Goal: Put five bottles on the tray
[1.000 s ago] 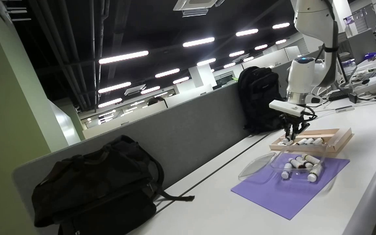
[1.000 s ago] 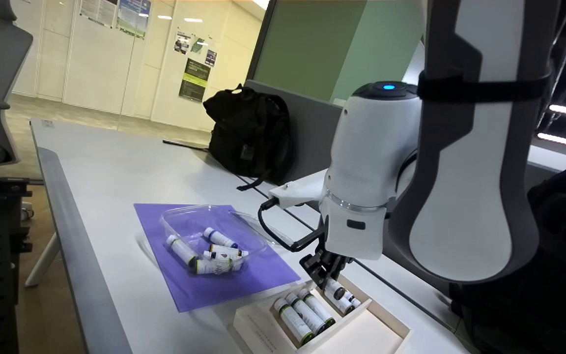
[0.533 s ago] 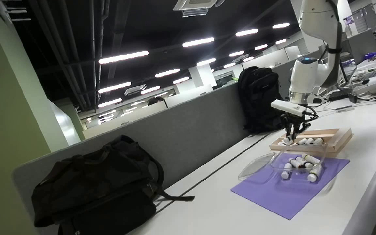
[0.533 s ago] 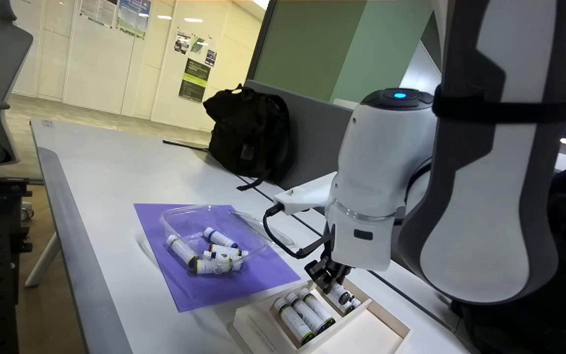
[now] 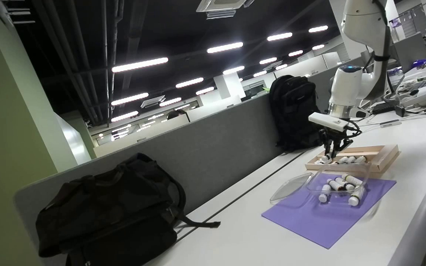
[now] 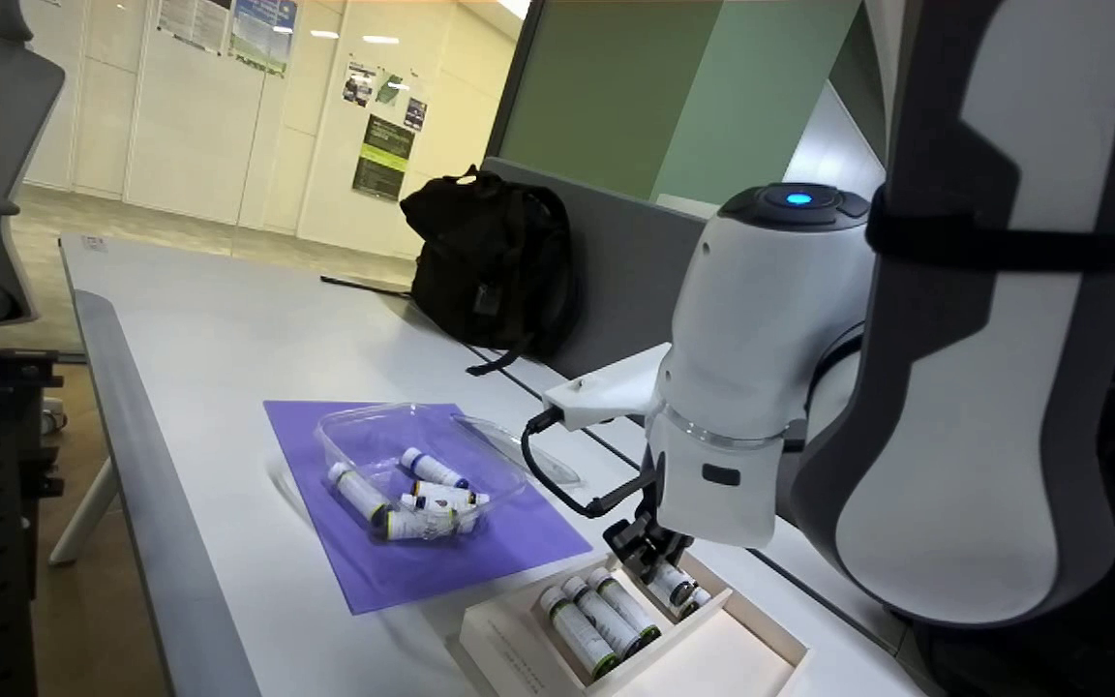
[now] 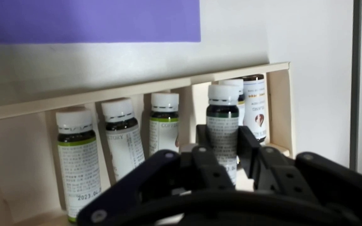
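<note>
The tan tray (image 6: pixel 509 649) has dividers and holds several small white-labelled bottles; it also shows in the wrist view (image 7: pixel 137 90). My gripper (image 7: pixel 222 138) is shut on a white-capped bottle (image 7: pixel 222 124), a finger on each side of its label. In an exterior view the gripper (image 6: pixel 652 571) points down into the tray's far part, with the held bottle (image 6: pixel 671 585) tilted beside other bottles. Three bottles (image 6: pixel 598 620) lie side by side in the nearby compartment. Two more bottles (image 7: pixel 256 103) are partly hidden behind the held one. Whether the held bottle touches them, I cannot tell.
A clear plastic container (image 6: pixel 345 411) with several bottles (image 6: pixel 434 469) stands on a purple mat (image 6: pixel 325 571). A clear lid (image 5: pixel 290 186) lies beside it. A grey partition (image 5: pixel 213 144) and black backpacks (image 5: pixel 297 111) line the table's far edge.
My gripper and the held bottle have moved slightly right at the tray in an exterior view. The arm has shifted the same way. The bottles in the container have not moved.
</note>
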### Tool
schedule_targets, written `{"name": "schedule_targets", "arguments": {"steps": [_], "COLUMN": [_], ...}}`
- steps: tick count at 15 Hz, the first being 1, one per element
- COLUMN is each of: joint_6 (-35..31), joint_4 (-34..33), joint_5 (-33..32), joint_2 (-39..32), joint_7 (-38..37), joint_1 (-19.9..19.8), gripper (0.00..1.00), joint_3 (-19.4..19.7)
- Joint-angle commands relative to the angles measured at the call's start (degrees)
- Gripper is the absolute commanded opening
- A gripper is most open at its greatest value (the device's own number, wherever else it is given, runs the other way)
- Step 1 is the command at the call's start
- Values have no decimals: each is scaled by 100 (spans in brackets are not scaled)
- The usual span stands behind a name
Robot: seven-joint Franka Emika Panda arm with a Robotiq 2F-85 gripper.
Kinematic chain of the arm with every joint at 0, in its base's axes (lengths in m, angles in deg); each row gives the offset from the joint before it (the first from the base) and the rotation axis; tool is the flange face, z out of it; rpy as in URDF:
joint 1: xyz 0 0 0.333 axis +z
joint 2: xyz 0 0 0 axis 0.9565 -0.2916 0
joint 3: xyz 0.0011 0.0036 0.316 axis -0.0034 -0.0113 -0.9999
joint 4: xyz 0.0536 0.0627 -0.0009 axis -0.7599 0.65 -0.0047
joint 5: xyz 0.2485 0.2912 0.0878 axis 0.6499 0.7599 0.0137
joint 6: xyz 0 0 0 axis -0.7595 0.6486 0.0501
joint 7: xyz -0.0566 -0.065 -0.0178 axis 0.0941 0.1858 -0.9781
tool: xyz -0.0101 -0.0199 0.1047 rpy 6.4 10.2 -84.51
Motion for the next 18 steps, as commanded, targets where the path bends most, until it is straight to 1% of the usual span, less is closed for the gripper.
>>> {"name": "schedule_targets", "arguments": {"steps": [1, 2, 3, 4, 7, 9, 10, 13, 14, 16, 18], "joint_6": [-127, -127, -127, -126, -125, -124, -76, -16, -19, -21, -23], "joint_4": [-207, -192, -190, -180, -135, -30, 123, 729, 844, 1126, 1351], "joint_5": [-253, -250, -262, -257, -236, -212, -207, -92, -3, 155, 340], "joint_2": [-195, -211, -223, -213, -154, -71, 1, 279, 377, 583, 930], "joint_7": [0, 0, 0, 0, 0, 0, 0, 0, 0, 0, -23], "joint_1": [-145, -161, -181, -190, -242, -325, -428, -617, -587, -407, -76], "gripper": [7, 52, 54, 59, 81, 93, 99, 100, 100, 100, 100], "joint_3": [-149, -165, -189, -198, -268, -374, -501, -836, -869, -900, -780]}}
